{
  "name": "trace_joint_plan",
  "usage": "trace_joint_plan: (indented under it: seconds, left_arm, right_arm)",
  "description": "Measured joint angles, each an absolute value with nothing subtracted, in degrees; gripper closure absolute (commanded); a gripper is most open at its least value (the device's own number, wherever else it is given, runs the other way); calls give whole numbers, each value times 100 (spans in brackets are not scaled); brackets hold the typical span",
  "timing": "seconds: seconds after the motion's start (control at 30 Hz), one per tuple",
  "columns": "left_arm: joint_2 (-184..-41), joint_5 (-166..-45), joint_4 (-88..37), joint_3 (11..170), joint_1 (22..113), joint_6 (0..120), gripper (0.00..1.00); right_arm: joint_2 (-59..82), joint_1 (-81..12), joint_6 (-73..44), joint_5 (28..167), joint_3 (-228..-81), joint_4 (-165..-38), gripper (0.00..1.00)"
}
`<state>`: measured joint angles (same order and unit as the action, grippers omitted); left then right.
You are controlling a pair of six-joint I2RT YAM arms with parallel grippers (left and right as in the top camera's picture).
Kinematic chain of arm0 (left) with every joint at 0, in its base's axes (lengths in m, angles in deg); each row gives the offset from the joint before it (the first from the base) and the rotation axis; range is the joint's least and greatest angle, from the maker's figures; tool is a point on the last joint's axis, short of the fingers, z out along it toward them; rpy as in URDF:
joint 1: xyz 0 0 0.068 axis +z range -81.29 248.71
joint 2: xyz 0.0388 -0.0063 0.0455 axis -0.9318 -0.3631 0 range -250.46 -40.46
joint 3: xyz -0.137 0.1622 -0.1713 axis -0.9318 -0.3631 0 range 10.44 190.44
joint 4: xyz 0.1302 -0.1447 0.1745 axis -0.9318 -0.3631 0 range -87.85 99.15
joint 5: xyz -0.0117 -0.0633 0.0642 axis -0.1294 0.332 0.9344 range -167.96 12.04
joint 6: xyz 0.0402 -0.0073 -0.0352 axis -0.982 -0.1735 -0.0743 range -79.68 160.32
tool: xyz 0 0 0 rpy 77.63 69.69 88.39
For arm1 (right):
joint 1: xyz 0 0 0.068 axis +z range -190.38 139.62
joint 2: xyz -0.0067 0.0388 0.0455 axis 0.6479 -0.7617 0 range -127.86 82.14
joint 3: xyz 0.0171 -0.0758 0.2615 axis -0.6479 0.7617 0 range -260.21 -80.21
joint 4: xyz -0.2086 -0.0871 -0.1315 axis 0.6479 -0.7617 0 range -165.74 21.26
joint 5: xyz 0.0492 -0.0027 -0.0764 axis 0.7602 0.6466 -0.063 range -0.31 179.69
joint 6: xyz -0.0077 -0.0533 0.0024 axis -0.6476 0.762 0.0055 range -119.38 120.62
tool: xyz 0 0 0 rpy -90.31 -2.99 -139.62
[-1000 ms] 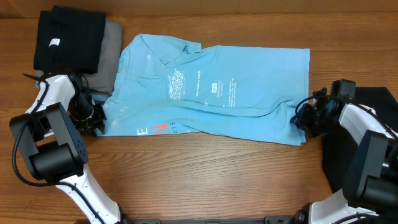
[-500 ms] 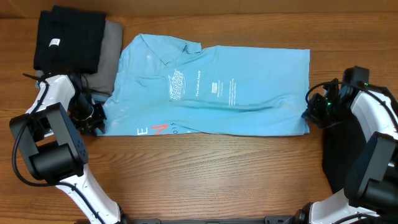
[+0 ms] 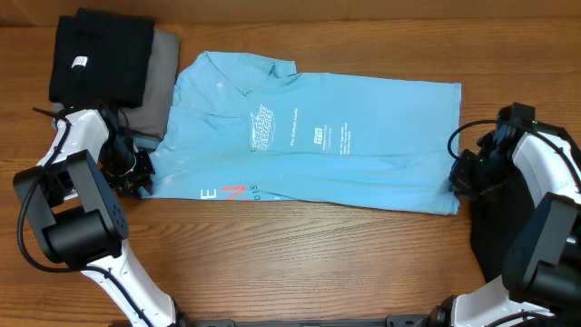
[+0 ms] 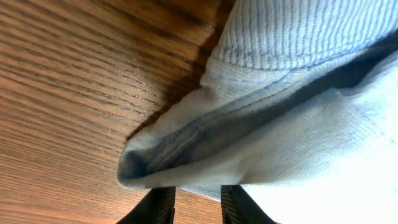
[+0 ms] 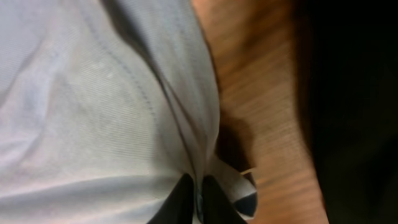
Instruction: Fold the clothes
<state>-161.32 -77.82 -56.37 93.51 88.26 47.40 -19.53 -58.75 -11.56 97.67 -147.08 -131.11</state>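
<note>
The sky-blue T-shirt [image 3: 309, 136] lies spread lengthwise across the middle of the table, with white print and orange-red lettering near its front left. My left gripper [image 3: 141, 177] is at its front-left corner; in the left wrist view the fingers [image 4: 198, 194] sit under a bunched hem of the shirt [image 4: 298, 112], which hides the tips. My right gripper [image 3: 457, 177] is shut on the shirt's right edge; in the right wrist view the fingers [image 5: 198, 194] pinch a fold of the blue fabric [image 5: 93, 93]. A folded black garment [image 3: 100, 54] lies at the back left.
A folded grey garment [image 3: 162, 82] lies under and beside the black one. A dark cloth [image 3: 536, 218] lies at the right edge under my right arm; it also shows in the right wrist view [image 5: 360, 93]. Bare wood runs along the table's front.
My right gripper has pulled the shirt's right edge to the right. The shirt now lies flatter and longer. The left gripper has not moved.
</note>
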Motion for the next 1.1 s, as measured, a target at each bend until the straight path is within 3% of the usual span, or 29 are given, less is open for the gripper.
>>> trace_joint_plan:
  seconds: [0.03,0.4,0.57,0.6,0.67,0.8,0.87,0.93,1.1]
  left_arm:
    - [-16132,-7782,-5637,9351,8826,4740,72]
    - [-16132,-7832,-5637,9351,8826,4740,67]
    - [-16130,-7841,-5639,9351,8826,4740,67]
    - [-16130,-7843,-5639,9351,8826,4740,67]
    - [-16130,-7845,-5644,9351,8826,4740,65]
    - [-16130,-7882,-5648,9358,8826,4737,62]
    - [-16130,-7884,-5648,9360,8826,4737,62]
    - [-16130,-7878,-5646,9360,8826,4737,64]
    - [-16130,-7766,-5637,9360,8826,4718,84]
  right_arm:
    - [-1953,-5877,-1211,9693,-14708,-13144,44]
    - [-1953,-5877,-1121,9868,-14708,-13012,51]
    - [-1953,-5871,-1019,10102,-14682,-12999,60]
    - [-1953,-5871,-1047,10132,-14649,-12991,60]
    - [-1953,-5867,-1154,10154,-14487,-12958,50]
    - [-1955,-5867,-1445,10076,-14072,-12945,50]
    - [-1955,-5867,-1563,10043,-13926,-12960,54]
    - [-1955,-5867,-1609,10008,-13882,-13001,65]
    - [-1955,-5867,-1731,9920,-13880,-12789,83]
